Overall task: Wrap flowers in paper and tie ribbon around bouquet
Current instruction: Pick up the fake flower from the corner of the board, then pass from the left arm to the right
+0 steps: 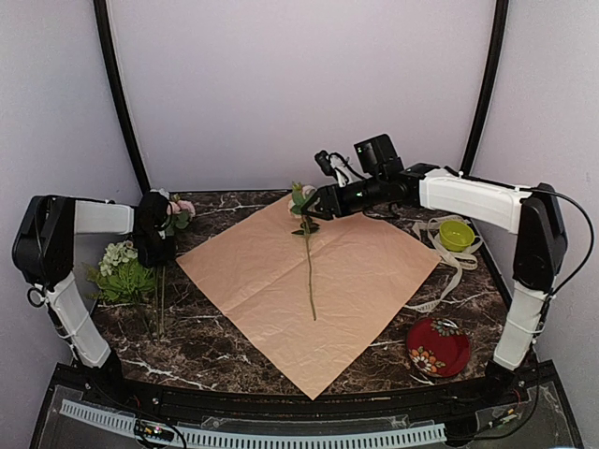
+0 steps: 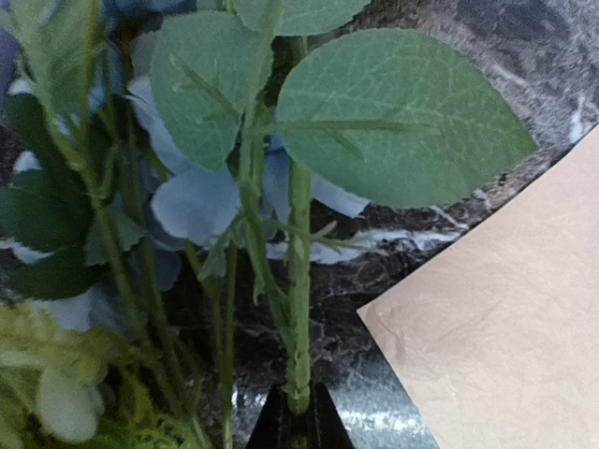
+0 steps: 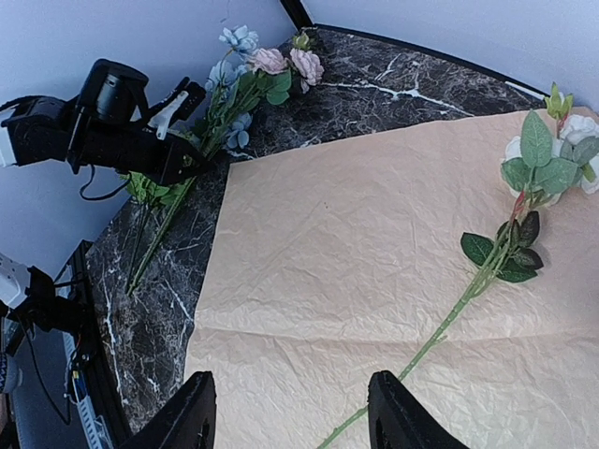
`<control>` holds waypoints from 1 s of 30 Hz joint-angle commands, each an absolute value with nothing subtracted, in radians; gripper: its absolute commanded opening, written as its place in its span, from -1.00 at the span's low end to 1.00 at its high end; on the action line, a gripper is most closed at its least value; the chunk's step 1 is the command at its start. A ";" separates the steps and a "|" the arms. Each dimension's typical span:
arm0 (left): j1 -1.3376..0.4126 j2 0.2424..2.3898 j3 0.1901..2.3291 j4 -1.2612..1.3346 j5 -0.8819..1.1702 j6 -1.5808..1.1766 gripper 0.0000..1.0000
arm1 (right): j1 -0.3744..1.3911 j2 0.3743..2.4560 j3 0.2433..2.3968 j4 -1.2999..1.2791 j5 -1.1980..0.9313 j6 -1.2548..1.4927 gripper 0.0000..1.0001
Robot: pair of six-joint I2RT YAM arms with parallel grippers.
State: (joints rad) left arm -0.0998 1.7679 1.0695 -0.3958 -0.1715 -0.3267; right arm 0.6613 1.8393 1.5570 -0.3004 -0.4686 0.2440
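Two claws at the flower-gathering step. Left claw (image 2: 299,416) is clamped on a ridged green plastic flower stem (image 2: 298,281), with broad matte leaves (image 2: 402,122) above it and crinkled peach paper (image 2: 505,327) just to its right. Right claw (image 3: 292,412) stands apart over the paper, a white-bloomed flower (image 3: 468,299) lying just ahead. Next, probably: lift the gripped stem and carry it onto the sheet.

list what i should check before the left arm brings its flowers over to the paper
1. Left claw shut on a stem of the flowers: ok
2. Whole bunch in that grip: cannot tell, only one stem shows between the fingers
3. Paper spread flat, peach side up: ok
4. Right claw open and empty over the paper: ok
5. White flower lying on the paper, bare paper beside it: ok
6. Ribbon on the right by the green bowl: ok
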 commanded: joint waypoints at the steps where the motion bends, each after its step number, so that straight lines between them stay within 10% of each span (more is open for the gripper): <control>1: -0.096 1.539 1.067 -0.356 -0.147 -0.316 -1.00 | 0.672 1.771 1.549 -0.281 -0.463 0.245 0.11; 12: -0.320 1.064 0.971 0.036 0.186 -0.278 -1.00 | 0.708 1.710 1.469 0.220 -0.737 0.541 0.10; 25: -0.682 1.164 0.926 0.426 0.452 -0.346 -1.00 | 0.844 1.841 1.596 0.592 -0.814 0.744 0.39; 30: -0.715 1.203 0.931 0.446 0.457 -0.347 -1.00 | 0.848 1.856 1.603 0.561 -0.773 0.754 -0.19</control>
State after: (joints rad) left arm -0.6983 1.2026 0.9257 0.3599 0.4286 -0.3351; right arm 0.8436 1.8423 1.5753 0.5098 -0.7887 0.7242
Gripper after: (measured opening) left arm 0.031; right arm 0.551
